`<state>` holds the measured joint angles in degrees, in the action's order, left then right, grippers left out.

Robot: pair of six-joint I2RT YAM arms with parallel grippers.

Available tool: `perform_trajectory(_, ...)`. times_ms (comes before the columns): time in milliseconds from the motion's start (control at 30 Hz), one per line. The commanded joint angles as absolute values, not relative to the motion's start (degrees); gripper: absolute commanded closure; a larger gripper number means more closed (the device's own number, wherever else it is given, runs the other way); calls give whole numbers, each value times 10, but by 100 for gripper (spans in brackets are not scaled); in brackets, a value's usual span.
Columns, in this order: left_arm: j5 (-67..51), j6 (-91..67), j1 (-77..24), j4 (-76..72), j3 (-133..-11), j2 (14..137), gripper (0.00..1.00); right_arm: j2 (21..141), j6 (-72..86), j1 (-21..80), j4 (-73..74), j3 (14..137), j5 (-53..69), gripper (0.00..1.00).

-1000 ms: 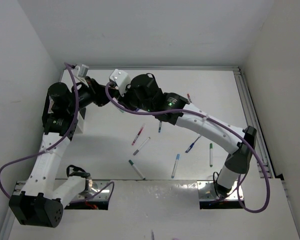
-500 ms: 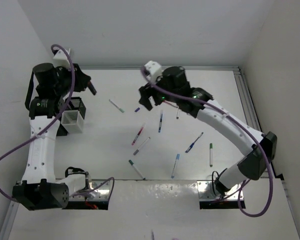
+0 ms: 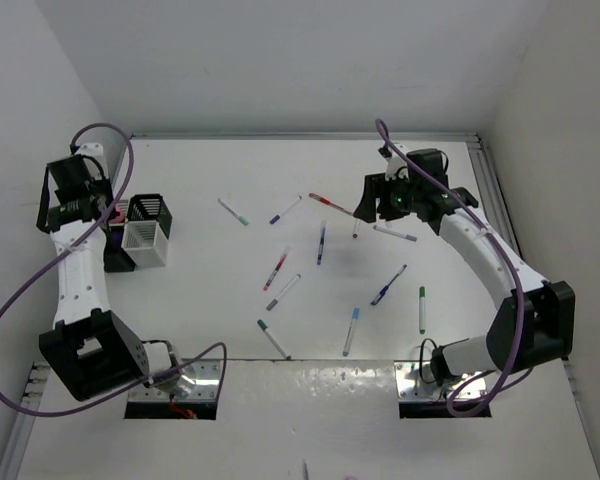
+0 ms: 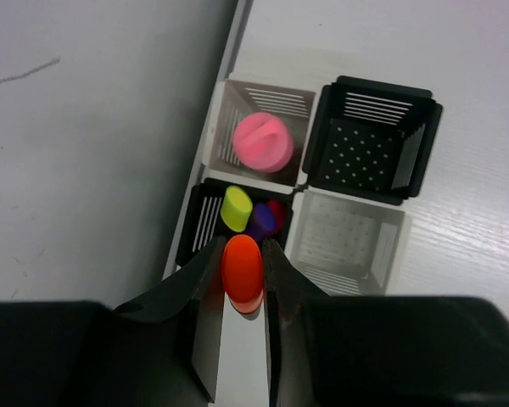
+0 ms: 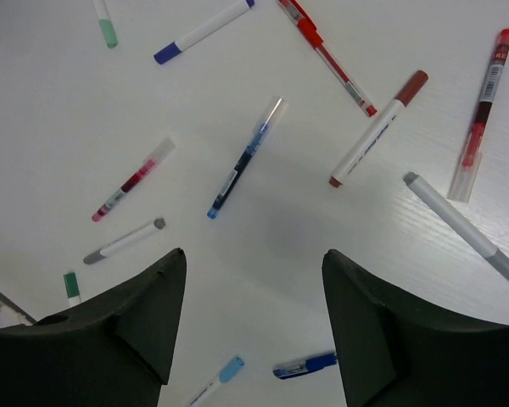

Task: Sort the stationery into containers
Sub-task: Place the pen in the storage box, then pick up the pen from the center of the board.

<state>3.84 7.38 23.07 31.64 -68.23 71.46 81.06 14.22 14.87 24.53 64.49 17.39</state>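
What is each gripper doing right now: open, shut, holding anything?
Left gripper: closed on an orange highlighter.
Right gripper: open, holding nothing.

The left arm (image 3: 77,280) rises from its base at 8 o'clock in the top view and extends to between 9 and 10 o'clock, with the wrist turned downward. The left gripper (image 4: 242,251) points down, its fingers (image 4: 205,263) clamped on an orange highlighter (image 4: 242,270). The right arm (image 3: 485,255) leaves its base near 4 o'clock, folds at the elbow, and reaches to 2 o'clock. The right gripper (image 5: 252,254) faces down with its jaws spread wide.
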Motion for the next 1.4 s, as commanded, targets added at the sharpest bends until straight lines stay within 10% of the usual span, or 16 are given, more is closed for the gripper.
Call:
perform_trajectory(0, 21, 105, 250, 246, -677, 715, 100, 778, 162, 138, 220, 639, 205, 36)
perform_trajectory(667, -96, 141, 314, 157, -621, 788, 100, 783, 171, 132, 200, 621, 185, 38)
perform_trajectory(867, -118, 160, 323, 210, -635, 785, 72, 802, 168, 140, 192, 632, 173, 34)
perform_trajectory(967, -136, 157, 328, 243, -649, 786, 42, 823, 159, 152, 191, 649, 164, 33)
perform_trajectory(1367, -344, 180, 305, 301, -709, 712, 36, 938, 75, 241, 205, 718, 121, 43)
